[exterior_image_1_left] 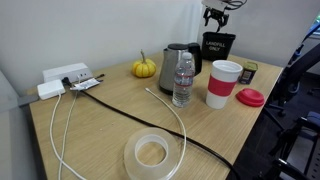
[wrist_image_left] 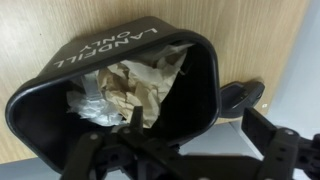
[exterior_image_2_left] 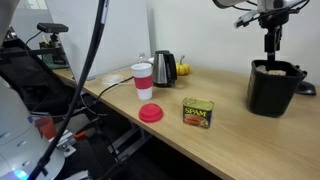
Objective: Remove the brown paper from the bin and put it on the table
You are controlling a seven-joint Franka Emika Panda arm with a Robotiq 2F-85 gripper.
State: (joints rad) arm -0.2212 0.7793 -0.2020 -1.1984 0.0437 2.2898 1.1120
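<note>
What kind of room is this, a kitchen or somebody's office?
Probably an office or lab workspace: a light wood-grain table carries a white power strip with trailing cables, a steel kettle and a small black bin lettered LANDFILL ONLY.

Office-like room, cabled table (exterior_image_1_left: 110,130), kettle (exterior_image_1_left: 175,57), power strip (exterior_image_1_left: 65,75)

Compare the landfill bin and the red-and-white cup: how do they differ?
Shape: the bin is a black box with white LANDFILL ONLY lettering; the cup is round, white with a red band around the middle. Contents: the bin holds crumpled brown paper; the cup's inside cannot be made out. Both stand upright and open-topped on the table.
</note>
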